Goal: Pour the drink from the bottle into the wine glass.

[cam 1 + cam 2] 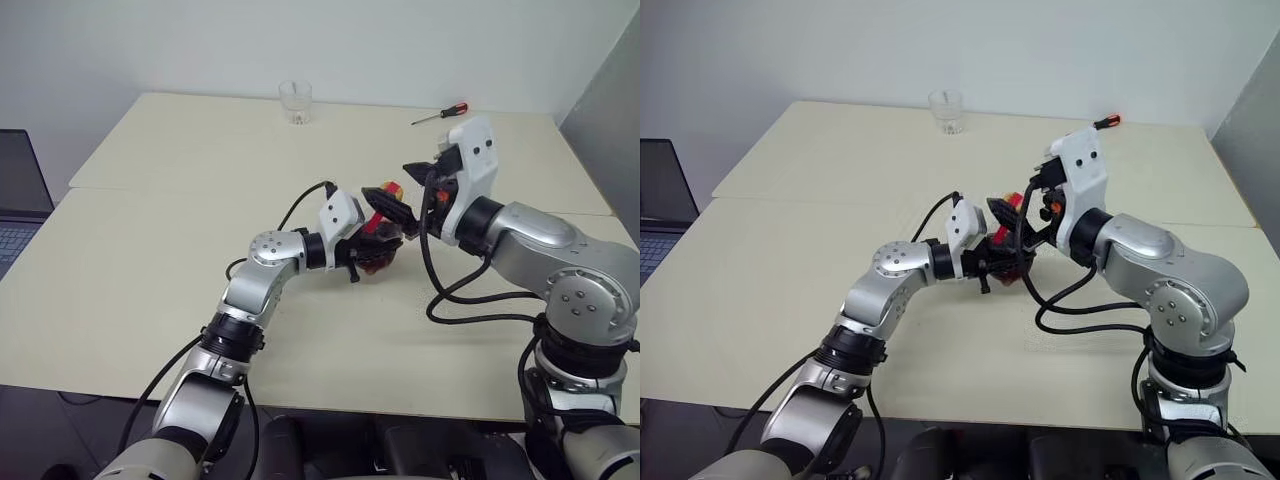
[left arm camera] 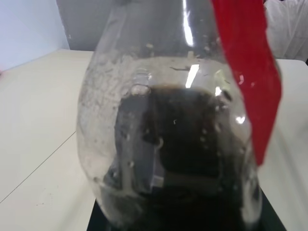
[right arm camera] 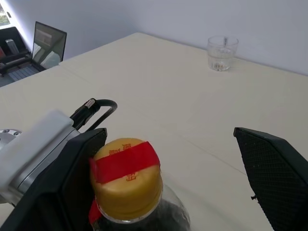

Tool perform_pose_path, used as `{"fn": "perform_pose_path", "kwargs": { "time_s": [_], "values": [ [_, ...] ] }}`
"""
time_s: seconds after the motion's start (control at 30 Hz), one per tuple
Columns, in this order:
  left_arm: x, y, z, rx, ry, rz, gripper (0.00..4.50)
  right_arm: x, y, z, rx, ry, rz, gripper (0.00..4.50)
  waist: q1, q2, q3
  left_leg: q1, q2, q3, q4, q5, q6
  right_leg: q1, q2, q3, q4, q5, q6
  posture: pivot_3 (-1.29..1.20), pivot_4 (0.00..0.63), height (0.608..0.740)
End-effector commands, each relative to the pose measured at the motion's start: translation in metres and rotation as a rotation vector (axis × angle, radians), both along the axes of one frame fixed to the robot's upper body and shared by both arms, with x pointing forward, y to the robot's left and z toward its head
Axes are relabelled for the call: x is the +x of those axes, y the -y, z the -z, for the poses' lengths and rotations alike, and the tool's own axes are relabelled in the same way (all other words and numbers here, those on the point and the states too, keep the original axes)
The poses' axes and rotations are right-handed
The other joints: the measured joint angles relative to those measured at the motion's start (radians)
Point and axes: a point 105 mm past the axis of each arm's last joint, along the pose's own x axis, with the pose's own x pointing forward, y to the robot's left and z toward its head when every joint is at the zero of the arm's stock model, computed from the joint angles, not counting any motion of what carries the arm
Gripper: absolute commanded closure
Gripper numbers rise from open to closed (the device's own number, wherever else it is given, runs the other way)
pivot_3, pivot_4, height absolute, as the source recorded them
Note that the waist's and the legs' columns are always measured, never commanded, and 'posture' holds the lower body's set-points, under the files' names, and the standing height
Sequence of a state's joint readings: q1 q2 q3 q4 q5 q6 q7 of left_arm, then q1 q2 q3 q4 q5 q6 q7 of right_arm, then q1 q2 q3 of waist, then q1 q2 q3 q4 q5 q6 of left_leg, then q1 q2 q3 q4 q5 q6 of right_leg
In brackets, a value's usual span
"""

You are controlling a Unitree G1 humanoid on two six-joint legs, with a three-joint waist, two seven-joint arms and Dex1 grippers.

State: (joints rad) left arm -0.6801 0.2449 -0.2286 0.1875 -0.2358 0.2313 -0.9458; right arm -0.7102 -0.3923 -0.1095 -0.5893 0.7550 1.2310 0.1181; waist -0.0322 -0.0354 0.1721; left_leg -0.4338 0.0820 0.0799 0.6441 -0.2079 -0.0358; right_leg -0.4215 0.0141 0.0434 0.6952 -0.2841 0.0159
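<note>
Red label strip (image 3: 124,164) crosses bottle's yellow cap (image 3: 127,185).

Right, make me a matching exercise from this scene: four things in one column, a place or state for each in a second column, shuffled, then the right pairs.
Things
1. bottle
2. tumbler
3. screwdriver
4. right gripper

Places or states
A. lying near the table's far right edge
B. open, one finger on each side of the yellow cap
C. clamped in the left gripper, cap on
D. standing upright at the table's far edge

Pairs: 1-C, 2-D, 3-A, 4-B
</note>
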Motion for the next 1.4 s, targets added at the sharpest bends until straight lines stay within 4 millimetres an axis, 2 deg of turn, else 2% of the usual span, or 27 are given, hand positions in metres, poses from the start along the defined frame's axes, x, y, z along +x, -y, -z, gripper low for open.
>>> {"fn": "perform_pose_path", "kwargs": {
  "time_s": [0.03,0.5,0.6,0.7,0.93,1.4],
  "values": [
    [-0.004,0.001,-0.022,-0.043,0.08,0.019,3.47,-0.008,0.011,-0.012,0.026,0.052,0.011,0.0,0.0,0.0,0.0,0.0,0.0,0.0,0.0,0.0,0.0,0.0,0.0,0.0,0.0,0.0,0.0,0.0,0.15,0.74],
    [-0.004,0.001,-0.021,-0.033,0.08,0.024,3.47,-0.028,0.028,-0.003,0.006,0.021,-0.04,0.0,0.0,0.0,0.0,0.0,0.0,0.0,0.0,0.0,0.0,0.0,0.0,0.0,0.0,0.0,0.0,0.0,0.15,0.74],
    [-0.003,0.0,-0.022,-0.031,0.081,0.024,3.47,-0.035,0.024,0.001,-0.003,0.003,-0.095,0.0,0.0,0.0,0.0,0.0,0.0,0.0,0.0,0.0,0.0,0.0,0.0,0.0,0.0,0.0,0.0,0.0,0.15,0.74],
    [-0.003,0.0,-0.022,-0.03,0.081,0.025,3.47,-0.044,0.011,-0.005,0.024,0.019,-0.177,0.0,-0.001,0.0,0.0,0.0,0.0,0.0,0.0,0.0,0.0,0.0,0.0,0.0,0.0,0.0,0.0,0.0,0.15,0.74],
    [-0.003,0.001,-0.022,-0.033,0.082,0.023,3.47,-0.034,-0.002,-0.012,0.038,0.033,-0.159,0.0,0.0,0.0,0.0,0.0,0.0,-0.002,0.0,0.0,0.0,0.001,0.0,0.0,0.0,0.0,0.0,0.0,0.15,0.74],
    [-0.005,0.001,-0.022,-0.038,0.084,0.016,3.47,-0.007,-0.01,-0.012,0.074,0.035,-0.063,0.0,0.0,0.0,0.0,0.0,0.0,-0.001,0.0,0.0,0.0,0.0,0.0,0.0,0.0,0.0,0.0,0.0,0.15,0.74]
  ]
}}
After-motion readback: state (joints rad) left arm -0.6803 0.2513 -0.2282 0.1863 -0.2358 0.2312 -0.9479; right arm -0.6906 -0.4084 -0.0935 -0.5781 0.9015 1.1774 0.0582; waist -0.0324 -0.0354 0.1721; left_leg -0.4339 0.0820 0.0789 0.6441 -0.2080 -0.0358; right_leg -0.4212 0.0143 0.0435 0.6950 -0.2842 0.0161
